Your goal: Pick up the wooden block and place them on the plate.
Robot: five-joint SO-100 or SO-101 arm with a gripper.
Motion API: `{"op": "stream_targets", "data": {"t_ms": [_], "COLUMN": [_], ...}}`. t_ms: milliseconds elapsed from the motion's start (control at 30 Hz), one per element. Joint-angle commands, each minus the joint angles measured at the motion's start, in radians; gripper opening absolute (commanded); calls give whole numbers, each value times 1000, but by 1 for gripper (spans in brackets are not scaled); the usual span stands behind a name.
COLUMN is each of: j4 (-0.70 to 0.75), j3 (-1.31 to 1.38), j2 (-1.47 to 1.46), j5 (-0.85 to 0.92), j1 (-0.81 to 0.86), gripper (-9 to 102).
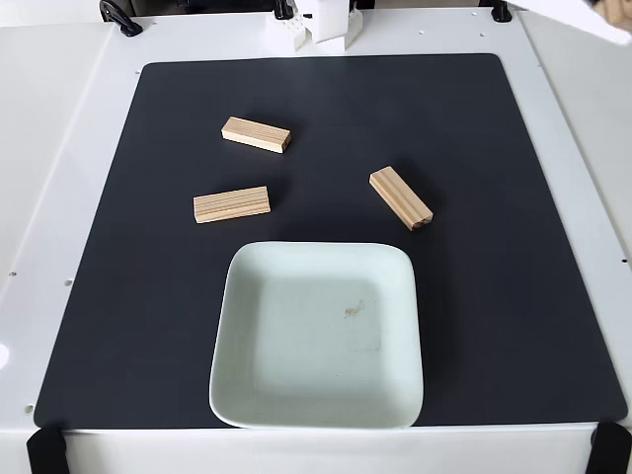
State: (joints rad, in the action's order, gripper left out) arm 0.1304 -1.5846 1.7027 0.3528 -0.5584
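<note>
Wooden blocks, three of them, are seen flat on the black mat [474, 296] in the fixed view: one [256, 134] at eleven o'clock from the plate [247, 395], one [232, 204] at ten, one [401, 197] at one. No block touches the plate. Whether the jaws are spread cannot be told. White arm parts [316, 25] sit at twelve.

Fixed view: 3 light pine blocks lie flat on the dark mat, upper left [256, 134], left [232, 204] and right, angled [400, 197]. Pale mint square plate [247, 395], smudged at centre, sits below them, holding nothing.
</note>
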Motion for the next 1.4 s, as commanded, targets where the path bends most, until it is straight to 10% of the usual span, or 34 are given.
{"op": "stream_targets", "data": {"t_ms": [0, 567, 900, 1367], "j4": [-29, -17, 598, 632], "j3": [176, 634, 959, 1008], "j2": [-58, -664, -830, -933], "j5": [-156, -443, -433, -436], "j1": [52, 299, 371, 374], "gripper": [0, 0, 0, 0]}}
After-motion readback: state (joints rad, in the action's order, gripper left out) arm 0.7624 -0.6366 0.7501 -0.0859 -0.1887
